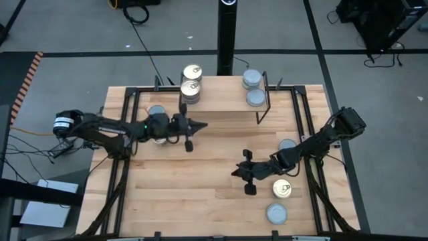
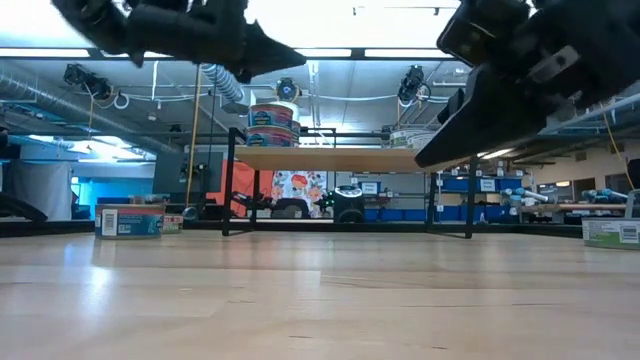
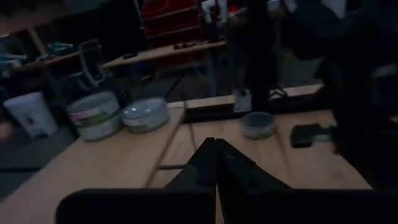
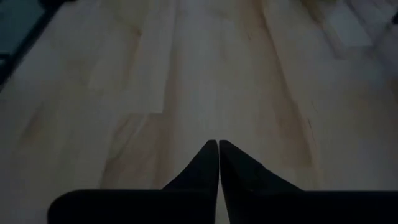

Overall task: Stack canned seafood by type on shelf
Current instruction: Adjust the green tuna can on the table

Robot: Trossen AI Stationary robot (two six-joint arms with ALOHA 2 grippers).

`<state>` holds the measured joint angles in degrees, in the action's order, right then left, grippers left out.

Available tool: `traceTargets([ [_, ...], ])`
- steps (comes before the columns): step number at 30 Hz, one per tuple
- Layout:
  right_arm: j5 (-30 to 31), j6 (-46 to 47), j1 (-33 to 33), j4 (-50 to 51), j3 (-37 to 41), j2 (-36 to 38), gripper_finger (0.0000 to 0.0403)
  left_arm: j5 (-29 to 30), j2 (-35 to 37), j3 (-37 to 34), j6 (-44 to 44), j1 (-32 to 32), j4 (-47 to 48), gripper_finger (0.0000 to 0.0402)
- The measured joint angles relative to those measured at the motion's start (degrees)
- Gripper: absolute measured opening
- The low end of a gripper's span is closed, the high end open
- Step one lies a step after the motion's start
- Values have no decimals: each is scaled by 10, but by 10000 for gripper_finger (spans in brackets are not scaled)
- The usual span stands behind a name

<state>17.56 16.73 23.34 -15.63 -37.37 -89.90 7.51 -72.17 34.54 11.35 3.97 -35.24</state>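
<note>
Nearest the front edge of the surface (image 1: 200, 201), on the right, lie two loose tins: a blue-grey-topped tin (image 1: 276, 213) and, just behind it, a gold-topped tin (image 1: 281, 189). A third loose tin (image 1: 287, 144), blue-grey, sits farther back beside the right arm, and a fourth tin (image 1: 156, 111) shows partly under the left arm.

The right claw (image 1: 237, 172) hangs over bare wood in the middle right, fingers pressed together with nothing between them; its wrist view shows only planks ahead of the tips. The left claw (image 1: 202, 124) points toward the centre from the left, also closed and empty.

At the back stands the shelf (image 1: 221, 102). Seen from above, gold-topped tins (image 1: 191, 82) are at its left end in two spots, one behind the other, and blue-grey tins (image 1: 253, 88) at its right end, likewise two spots.

The level view and the high view both show that the left-hand tins (image 2: 273, 122) are piled in a stack on the plank (image 2: 340, 157); how many layers I cannot count surely. The left wrist view shows two tins side by side (image 3: 118, 115) and a single tin (image 3: 257, 124) farther off.
</note>
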Motion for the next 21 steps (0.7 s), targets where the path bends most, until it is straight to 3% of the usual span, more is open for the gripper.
traceTargets([
  [5, -7, 43, -7, 48, -25, 3, 21, -6, 0, -67, 18, -22, -84, 3],
  [12, -14, 110, -26, 273, -111, 3, 7, -69, -4, -104, 35, -21, -118, 3],
  [21, -174, 191, -29, 476, -219, 3, 16, -68, -4, -104, 79, -21, -133, 3],
])
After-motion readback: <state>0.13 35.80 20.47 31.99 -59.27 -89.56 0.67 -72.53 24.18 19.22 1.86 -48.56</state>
